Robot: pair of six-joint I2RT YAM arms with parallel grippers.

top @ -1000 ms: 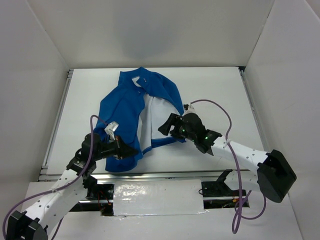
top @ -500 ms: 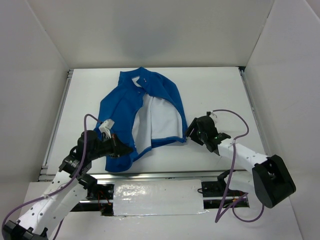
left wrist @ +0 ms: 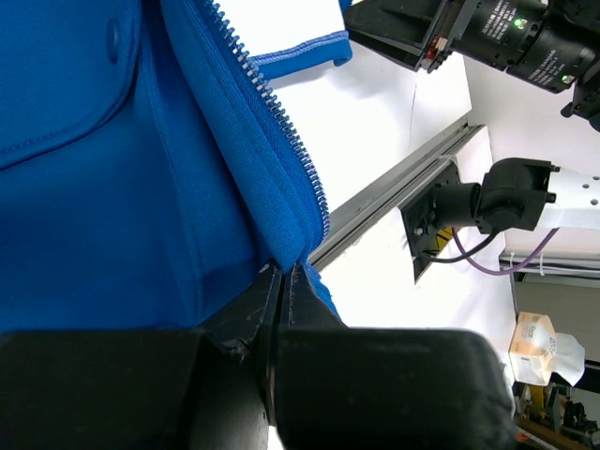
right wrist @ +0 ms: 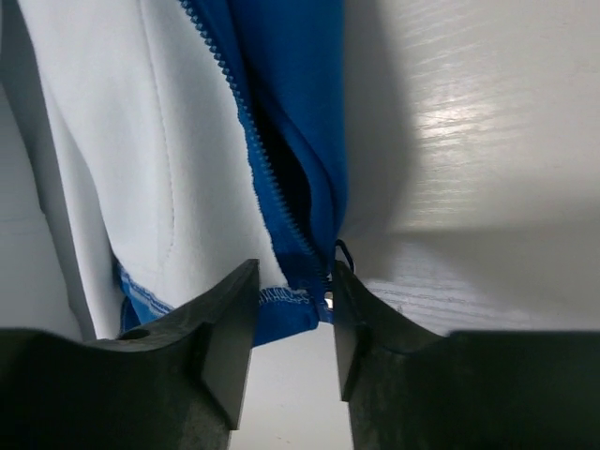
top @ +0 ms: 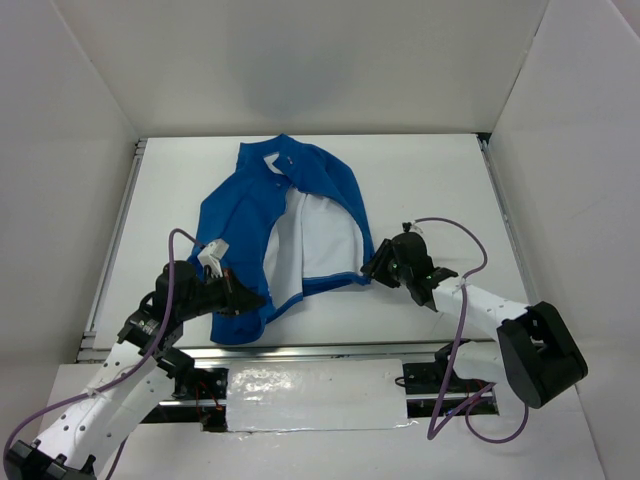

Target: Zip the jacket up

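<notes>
Two zipper (left wrist: 272, 122) ends: my left claw (left wrist: 279, 281) pinches one on the open blue jacket (top: 245, 220), lying toward the desk's (top: 430, 180) near edge; right claw (right wrist: 292, 319), narrowly parted, straddles the other. I'd close squarely on it.

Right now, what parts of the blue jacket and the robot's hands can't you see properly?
- Top view: the near-left hem corner of the jacket is covered by the left gripper, which is shut on it.
- Right wrist view: the right gripper has the hem corner between its fingers, but they hide whether it pinches or only straddles it.
- All views: the zipper slider is too small or hidden in folds, so I cannot find it.
</notes>
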